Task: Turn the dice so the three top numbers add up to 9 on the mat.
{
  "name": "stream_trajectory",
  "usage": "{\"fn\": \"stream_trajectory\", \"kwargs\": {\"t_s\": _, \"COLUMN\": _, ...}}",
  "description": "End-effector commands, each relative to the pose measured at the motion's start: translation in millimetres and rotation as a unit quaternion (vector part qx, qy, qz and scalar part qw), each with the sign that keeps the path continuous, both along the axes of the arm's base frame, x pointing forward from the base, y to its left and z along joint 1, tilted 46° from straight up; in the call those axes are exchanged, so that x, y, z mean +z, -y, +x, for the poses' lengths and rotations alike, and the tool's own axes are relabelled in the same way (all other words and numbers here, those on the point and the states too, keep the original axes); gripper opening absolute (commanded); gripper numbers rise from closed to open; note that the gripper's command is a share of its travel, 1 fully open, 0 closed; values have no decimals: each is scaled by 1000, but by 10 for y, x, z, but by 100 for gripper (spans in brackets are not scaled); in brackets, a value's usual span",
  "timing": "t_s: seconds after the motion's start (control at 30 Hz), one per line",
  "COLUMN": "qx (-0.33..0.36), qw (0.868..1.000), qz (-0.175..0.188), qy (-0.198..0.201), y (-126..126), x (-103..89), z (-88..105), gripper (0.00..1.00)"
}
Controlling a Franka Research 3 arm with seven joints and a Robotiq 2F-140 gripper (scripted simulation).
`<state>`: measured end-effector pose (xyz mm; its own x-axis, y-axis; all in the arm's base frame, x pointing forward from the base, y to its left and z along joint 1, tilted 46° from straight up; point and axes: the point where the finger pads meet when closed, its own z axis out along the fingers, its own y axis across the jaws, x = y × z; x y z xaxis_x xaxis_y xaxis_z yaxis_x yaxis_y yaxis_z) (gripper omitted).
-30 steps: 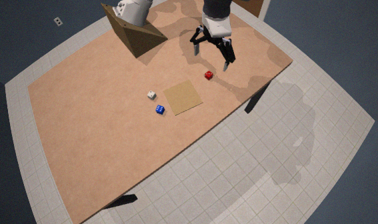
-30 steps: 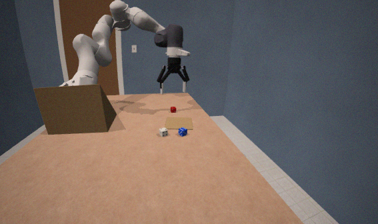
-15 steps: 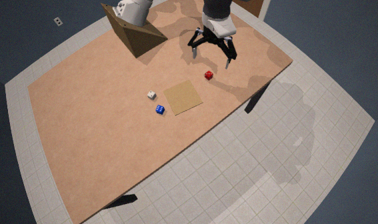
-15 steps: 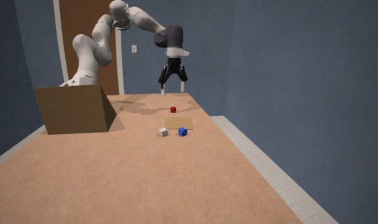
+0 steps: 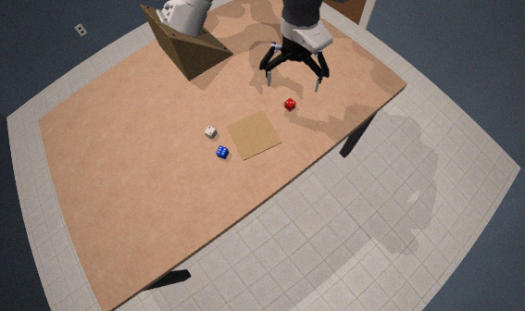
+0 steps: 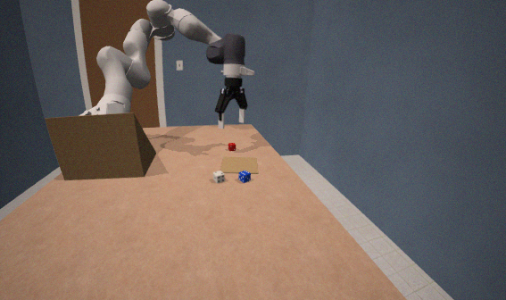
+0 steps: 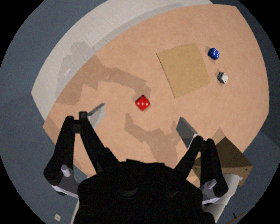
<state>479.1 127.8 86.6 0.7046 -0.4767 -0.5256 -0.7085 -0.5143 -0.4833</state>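
Note:
A tan square mat (image 5: 254, 135) (image 6: 239, 164) (image 7: 183, 68) lies flat on the table with no die on it. A red die (image 5: 290, 104) (image 6: 231, 146) (image 7: 143, 103) sits on the table beyond the mat's far corner. A white die (image 5: 210, 131) (image 6: 219, 177) (image 7: 223, 78) and a blue die (image 5: 222, 152) (image 6: 244, 177) (image 7: 213, 52) sit on the table just off the mat's opposite side. My gripper (image 5: 293, 84) (image 6: 230, 121) (image 7: 142, 117) is open and empty, hanging high above the table near the red die.
The arm's brown base block (image 5: 185, 46) (image 6: 98, 145) stands at the back of the table. The table edge (image 5: 393, 93) runs well behind the red die.

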Motion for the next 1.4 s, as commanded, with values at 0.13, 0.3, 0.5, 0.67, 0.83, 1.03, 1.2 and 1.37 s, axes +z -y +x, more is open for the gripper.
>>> {"fn": "stream_trajectory", "kwargs": {"t_s": 0.13, "qx": 79, "qw": 993, "qz": 6, "qy": 87, "y": -2, "x": -22, "z": -7, "gripper": 100}}
{"fn": "stream_trajectory", "kwargs": {"t_s": 0.3, "qx": 107, "qw": 988, "qz": 7, "qy": 115, "y": -6, "x": -26, "z": -7, "gripper": 100}}
{"fn": "stream_trajectory", "kwargs": {"t_s": 0.5, "qx": 135, "qw": 980, "qz": 9, "qy": 144, "y": -9, "x": -29, "z": -7, "gripper": 100}}
{"fn": "stream_trajectory", "kwargs": {"t_s": 0.67, "qx": 163, "qw": 971, "qz": 10, "qy": 173, "y": -13, "x": -33, "z": -7, "gripper": 100}}
{"fn": "stream_trajectory", "kwargs": {"t_s": 0.83, "qx": 193, "qw": 960, "qz": 11, "qy": 203, "y": -17, "x": -37, "z": -7, "gripper": 100}}
{"fn": "stream_trajectory", "kwargs": {"t_s": 1.03, "qx": 225, "qw": 945, "qz": 13, "qy": 236, "y": -21, "x": -41, "z": -7, "gripper": 100}}
{"fn": "stream_trajectory", "kwargs": {"t_s": 1.2, "qx": 250, "qw": 932, "qz": 14, "qy": 262, "y": -24, "x": -44, "z": -7, "gripper": 100}}
{"fn": "stream_trajectory", "kwargs": {"t_s": 1.37, "qx": 275, "qw": 917, "qz": 15, "qy": 287, "y": -27, "x": -47, "z": -7, "gripper": 100}}
